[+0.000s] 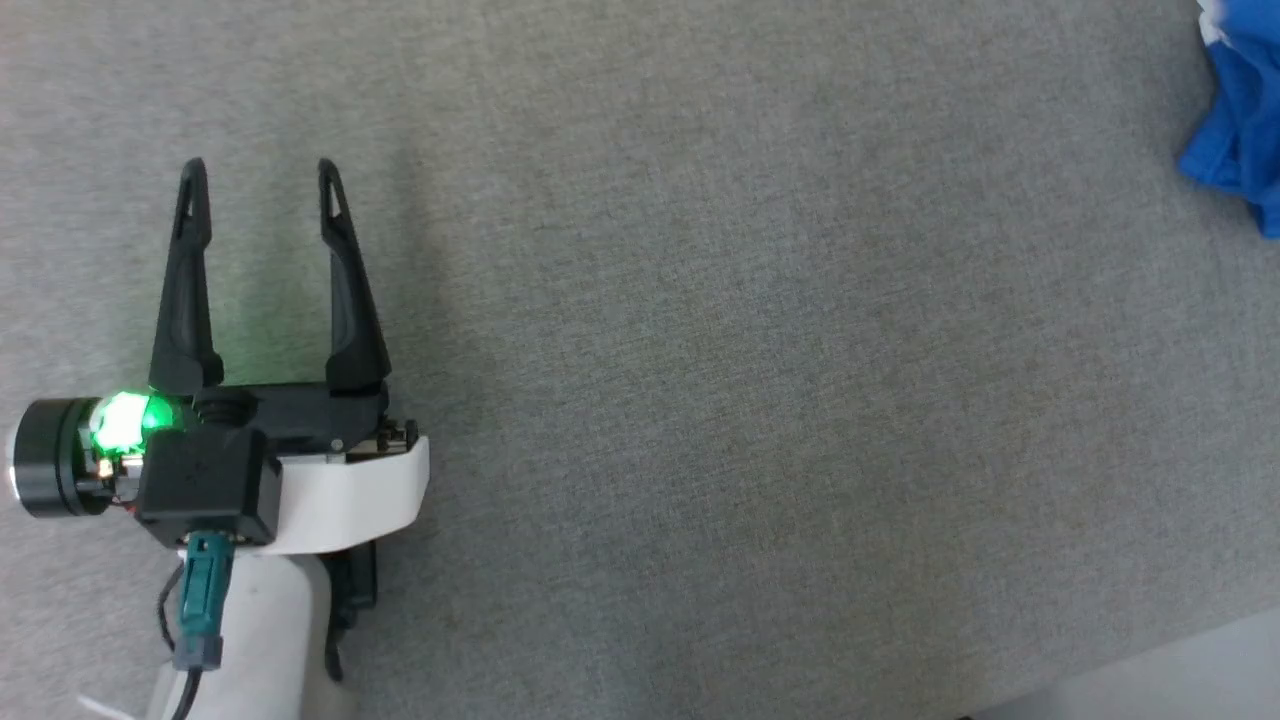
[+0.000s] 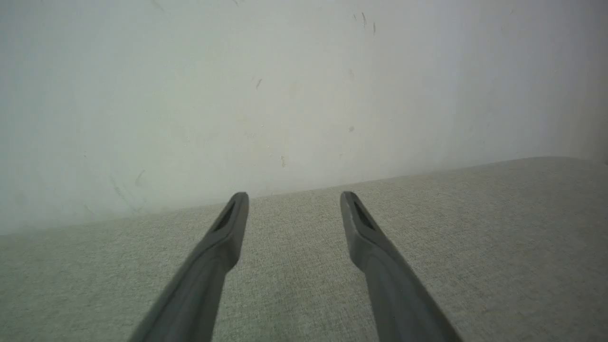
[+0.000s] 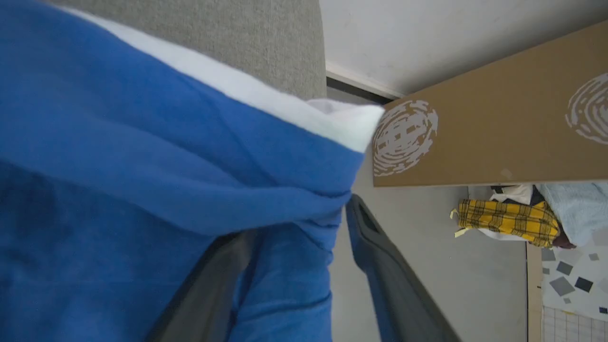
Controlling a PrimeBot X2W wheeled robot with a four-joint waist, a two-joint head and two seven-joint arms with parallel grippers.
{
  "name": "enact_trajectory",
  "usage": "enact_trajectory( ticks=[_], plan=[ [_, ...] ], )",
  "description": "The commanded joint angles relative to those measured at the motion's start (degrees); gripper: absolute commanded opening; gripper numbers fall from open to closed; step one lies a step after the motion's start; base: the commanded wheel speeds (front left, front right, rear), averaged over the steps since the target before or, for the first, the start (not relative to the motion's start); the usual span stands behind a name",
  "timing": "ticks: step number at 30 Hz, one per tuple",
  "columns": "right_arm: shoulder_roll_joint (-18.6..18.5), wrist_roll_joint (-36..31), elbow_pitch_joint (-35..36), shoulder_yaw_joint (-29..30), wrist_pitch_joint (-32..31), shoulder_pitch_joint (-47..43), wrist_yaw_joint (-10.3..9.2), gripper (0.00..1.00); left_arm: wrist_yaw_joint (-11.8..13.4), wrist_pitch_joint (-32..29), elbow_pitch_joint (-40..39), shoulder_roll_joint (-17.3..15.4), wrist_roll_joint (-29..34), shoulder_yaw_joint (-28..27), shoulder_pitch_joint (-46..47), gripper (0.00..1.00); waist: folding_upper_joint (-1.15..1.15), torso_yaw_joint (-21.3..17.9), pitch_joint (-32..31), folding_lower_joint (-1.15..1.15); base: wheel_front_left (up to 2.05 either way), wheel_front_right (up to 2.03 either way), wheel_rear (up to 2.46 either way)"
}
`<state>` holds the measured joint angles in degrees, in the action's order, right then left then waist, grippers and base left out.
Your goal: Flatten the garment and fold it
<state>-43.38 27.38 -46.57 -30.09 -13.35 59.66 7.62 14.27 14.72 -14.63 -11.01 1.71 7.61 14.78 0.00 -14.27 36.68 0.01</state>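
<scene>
The garment (image 1: 1235,130), royal blue with a white edge, lies bunched at the far right of the grey table (image 1: 700,350), cut off by the frame. In the right wrist view the garment (image 3: 166,142) is close up, its white band along the top. It drapes over the left finger of my right gripper (image 3: 301,218) and hangs between the two fingers, which stand apart and open. My left gripper (image 1: 260,170) rests over the left of the table, far from the garment, open with nothing between its fingers. It points at a white wall (image 2: 294,197).
A pale wall (image 2: 285,95) rises just beyond the table's far edge. Past the table's right side stand a brown cardboard box (image 3: 498,123) and a yellow plaid cloth (image 3: 508,221) on the floor. The table's near right corner (image 1: 1150,650) meets pale floor.
</scene>
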Motion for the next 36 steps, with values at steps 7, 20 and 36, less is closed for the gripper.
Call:
enact_trajectory(
  ticks=[7,20,36],
  plan=[
    [-0.6,-6.8,-1.8,6.0,13.8,1.7,-0.13,1.00,1.5,0.3,2.3,1.0,-1.9,0.2,-2.3,1.00,0.00,2.7,-11.2,-0.01,0.00,0.00,0.00],
    [9.7,-11.2,17.9,20.4,28.3,-9.0,-0.13,1.00,0.9,0.3,7.7,1.9,-4.4,-2.5,-7.7,1.00,0.00,8.0,-22.4,-0.01,0.00,0.00,0.00],
    [32.8,-16.3,40.4,31.6,28.3,-39.5,-0.13,1.00,-1.5,0.3,11.0,4.3,-4.3,-3.6,-9.3,1.00,0.00,13.6,-27.9,-0.01,0.00,0.00,0.00]
  ],
)
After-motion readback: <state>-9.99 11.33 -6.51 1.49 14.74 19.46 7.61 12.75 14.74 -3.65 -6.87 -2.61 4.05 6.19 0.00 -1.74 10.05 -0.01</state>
